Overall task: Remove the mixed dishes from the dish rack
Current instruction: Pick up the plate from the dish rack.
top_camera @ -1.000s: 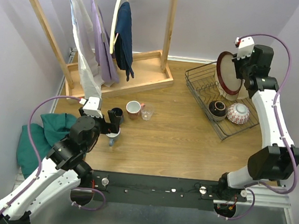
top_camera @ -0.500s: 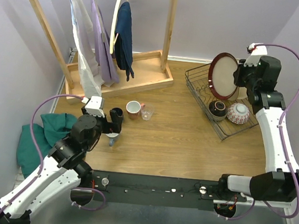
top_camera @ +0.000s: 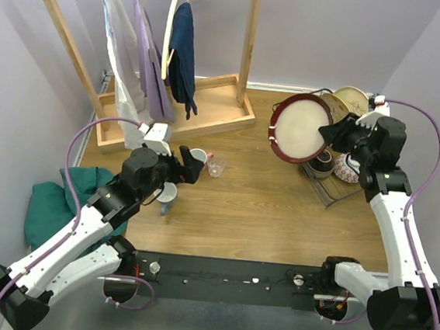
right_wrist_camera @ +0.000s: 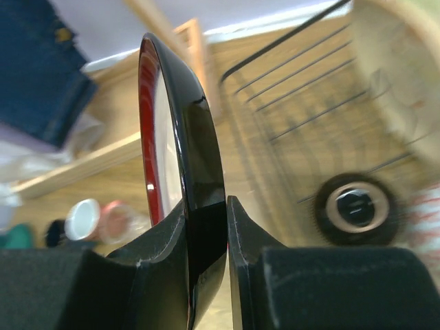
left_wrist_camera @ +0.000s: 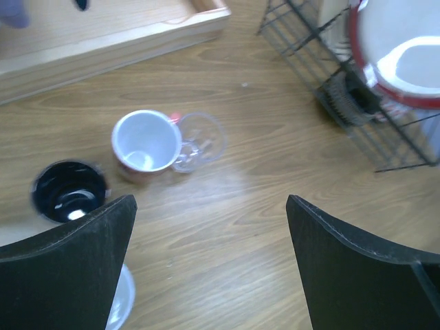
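My right gripper (top_camera: 330,133) is shut on the edge of the cream plate with the dark red rim (top_camera: 301,128), held on edge in the air just left of the dish rack (top_camera: 332,194). In the right wrist view both fingers pinch the plate's dark rim (right_wrist_camera: 184,117). The cream twig plate (top_camera: 351,100) stands in the rack, with a dark bowl (top_camera: 321,163) and a patterned bowl (top_camera: 350,170). My left gripper (top_camera: 191,167) is open and empty above the table, near a red mug (left_wrist_camera: 146,144), a clear glass (left_wrist_camera: 201,136) and a dark mug (left_wrist_camera: 69,194).
A wooden clothes rack (top_camera: 174,118) with hanging garments stands at the back left. A teal cloth (top_camera: 57,200) lies at the left. A small white cup (top_camera: 166,197) sits under the left arm.
The right arm lifted the red-rimmed plate out of the rack and carried it left and nearer. The left gripper moved right, towards the mugs and glass.
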